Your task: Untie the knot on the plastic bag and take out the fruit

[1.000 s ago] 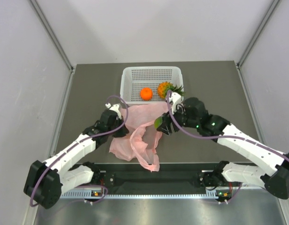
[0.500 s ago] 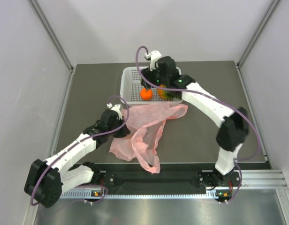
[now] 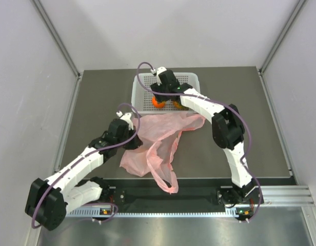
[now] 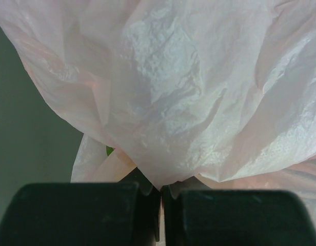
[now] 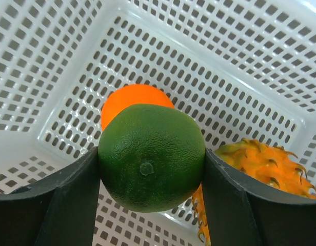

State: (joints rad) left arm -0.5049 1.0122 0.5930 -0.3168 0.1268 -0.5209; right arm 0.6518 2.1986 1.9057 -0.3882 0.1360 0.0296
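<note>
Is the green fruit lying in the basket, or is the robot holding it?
Held. The right gripper clamps the green fruit between its fingers, over the basket where the orange and pineapple lie.

No legible text or labels.

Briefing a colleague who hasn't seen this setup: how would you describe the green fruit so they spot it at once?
Find the white perforated basket at the far side of the table. Over it, the right gripper clamps a round fruit. It is the only dark green one; the orange and spiky pineapple lie in the basket.
</note>
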